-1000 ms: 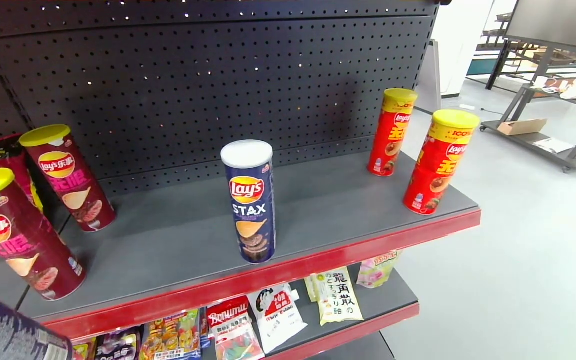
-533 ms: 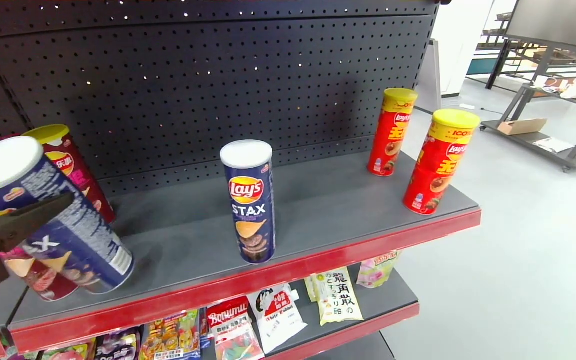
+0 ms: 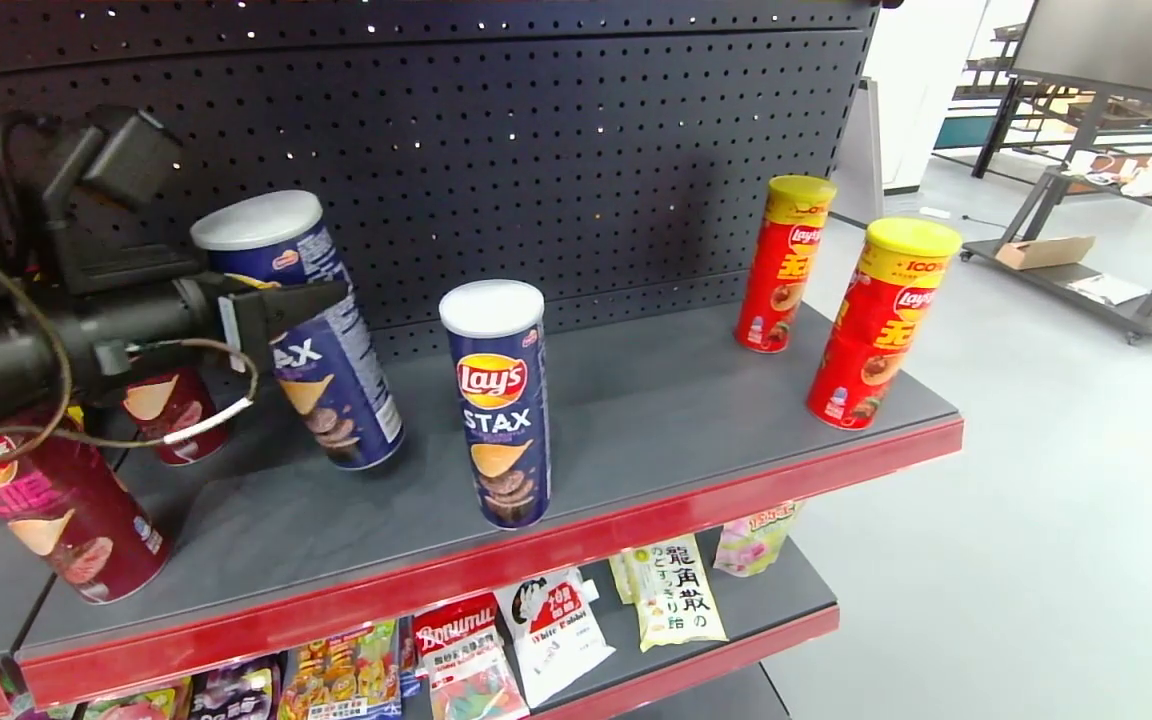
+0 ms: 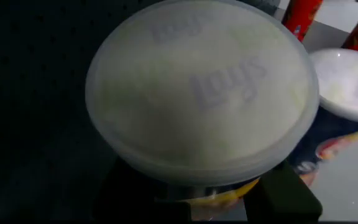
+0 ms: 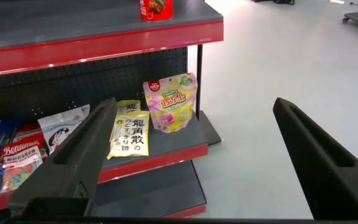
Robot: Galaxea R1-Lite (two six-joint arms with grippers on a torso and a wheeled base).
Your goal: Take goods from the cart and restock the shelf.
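Observation:
My left gripper (image 3: 298, 300) comes in from the left and is shut on a blue chip can (image 3: 321, 360) with a white lid. The can leans slightly, its base at or just above the grey shelf board (image 3: 636, 420); I cannot tell if it touches. It is just left of and behind a second, upright blue can (image 3: 496, 400). In the left wrist view the held can's white lid (image 4: 201, 93) is close up, with the other blue can (image 4: 347, 87) beyond it. My right gripper (image 5: 197, 168) is open and holds nothing, low down facing the lower shelf.
Two red cans with yellow lids (image 3: 784, 262) (image 3: 881, 322) stand at the shelf's right end. Maroon cans (image 3: 56, 510) (image 3: 171, 400) stand at the left. The black pegboard wall (image 3: 536, 150) backs the shelf. Snack bags (image 5: 169, 102) lie on the lower shelf.
My left arm has carried the blue can up from the lower left and rightward over the shelf, to a spot beside the standing blue can. The other cans have not moved.

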